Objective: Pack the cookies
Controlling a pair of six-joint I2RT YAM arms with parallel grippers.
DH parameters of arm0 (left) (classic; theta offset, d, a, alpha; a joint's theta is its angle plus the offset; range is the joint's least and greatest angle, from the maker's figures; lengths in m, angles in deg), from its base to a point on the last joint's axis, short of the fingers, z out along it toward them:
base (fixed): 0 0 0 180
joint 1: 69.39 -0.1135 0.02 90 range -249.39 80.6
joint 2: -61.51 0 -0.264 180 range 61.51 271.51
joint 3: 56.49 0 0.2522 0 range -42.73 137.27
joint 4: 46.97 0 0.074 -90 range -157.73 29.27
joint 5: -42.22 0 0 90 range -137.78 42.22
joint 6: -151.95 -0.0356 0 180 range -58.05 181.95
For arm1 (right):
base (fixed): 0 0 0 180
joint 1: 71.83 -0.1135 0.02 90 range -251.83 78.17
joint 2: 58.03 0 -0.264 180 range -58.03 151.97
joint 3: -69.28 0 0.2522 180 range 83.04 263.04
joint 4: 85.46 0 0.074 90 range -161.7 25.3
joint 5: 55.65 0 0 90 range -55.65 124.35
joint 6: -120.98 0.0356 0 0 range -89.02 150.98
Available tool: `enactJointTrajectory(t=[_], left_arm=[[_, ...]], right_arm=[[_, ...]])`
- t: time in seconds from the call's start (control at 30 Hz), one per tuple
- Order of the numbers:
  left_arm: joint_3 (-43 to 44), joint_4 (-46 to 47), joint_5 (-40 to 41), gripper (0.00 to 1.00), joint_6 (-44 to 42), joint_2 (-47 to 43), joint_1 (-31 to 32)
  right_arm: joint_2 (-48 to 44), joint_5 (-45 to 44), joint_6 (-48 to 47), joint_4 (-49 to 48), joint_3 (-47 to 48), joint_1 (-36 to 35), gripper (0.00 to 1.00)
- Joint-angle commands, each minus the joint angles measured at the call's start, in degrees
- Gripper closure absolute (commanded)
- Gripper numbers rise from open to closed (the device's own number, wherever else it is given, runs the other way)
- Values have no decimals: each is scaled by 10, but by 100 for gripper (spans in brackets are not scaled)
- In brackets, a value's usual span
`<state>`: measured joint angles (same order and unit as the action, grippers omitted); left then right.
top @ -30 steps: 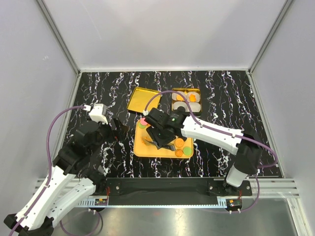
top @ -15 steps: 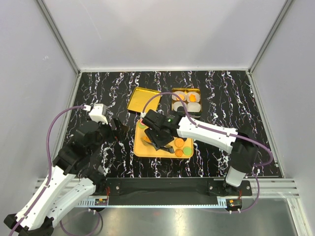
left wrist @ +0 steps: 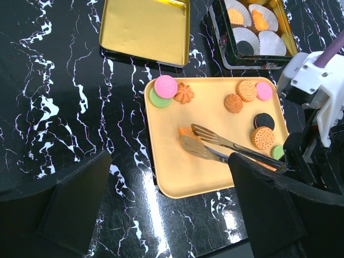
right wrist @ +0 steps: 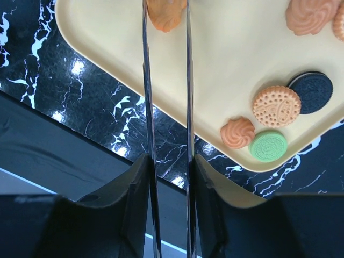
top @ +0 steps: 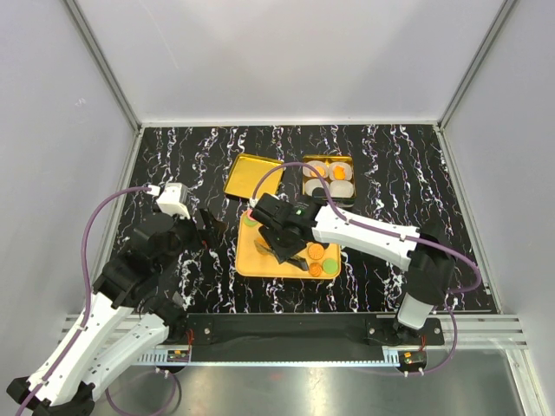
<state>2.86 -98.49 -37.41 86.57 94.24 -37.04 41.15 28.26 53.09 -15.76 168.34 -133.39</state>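
Cookies (left wrist: 247, 90) lie loose on the yellow-orange tray (left wrist: 172, 177), mid-table. A pink-over-green pair (left wrist: 163, 91) and a lobed orange pc. sit at its far-L corner, and a mixed group (orange, pink, black, green) runs along its R side. One orange lobed cookie (right wrist: 165, 13) lies near tray ctr. between the two blades of the steel tongs (left wrist: 220, 144). The blades flank it closely, but whether they grip it cannot be told. R gripper (right wrist: 168, 166): fingers pressed onto the tongs' arms, which run nearly parallel. L gripper (left wrist: 168, 161): fingers spread wide, empty, held L of the tray and apart from it. Beyond the tray stands a dark tin (left wrist: 216, 32) w/ white pleated cups (left wrist: 271, 45), some holding cookies. A gold lid (left wrist: 145, 29) lies just L of the tin. All rest on the black marbled table (left wrist: 54, 107).
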Motion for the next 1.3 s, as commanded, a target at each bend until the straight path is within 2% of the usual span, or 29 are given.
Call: enactJointTrajectory(t=[0.0,0.17,0.4,0.6,0.9,1.27], left_arm=[[-2,20,3,1,-2,-5,2],[-2,21,2,1,-3,-4,2],[-1,21,1,1,-3,-3,2],[-1,24,-4,1,-3,0,2],[-2,24,-10,1,-5,0,2],[-1,24,-10,1,-6,-1,2]], right_arm=[[-43,-28,-2,14,28,2,60],[-63,-32,-6,19,29,26,61],[-99,-26,-28,21,36,96,61],[-110,-28,-50,15,58,208,60],[-73,-32,-64,-7,67,360,60],[-50,-25,-66,-32,38,389,60]])
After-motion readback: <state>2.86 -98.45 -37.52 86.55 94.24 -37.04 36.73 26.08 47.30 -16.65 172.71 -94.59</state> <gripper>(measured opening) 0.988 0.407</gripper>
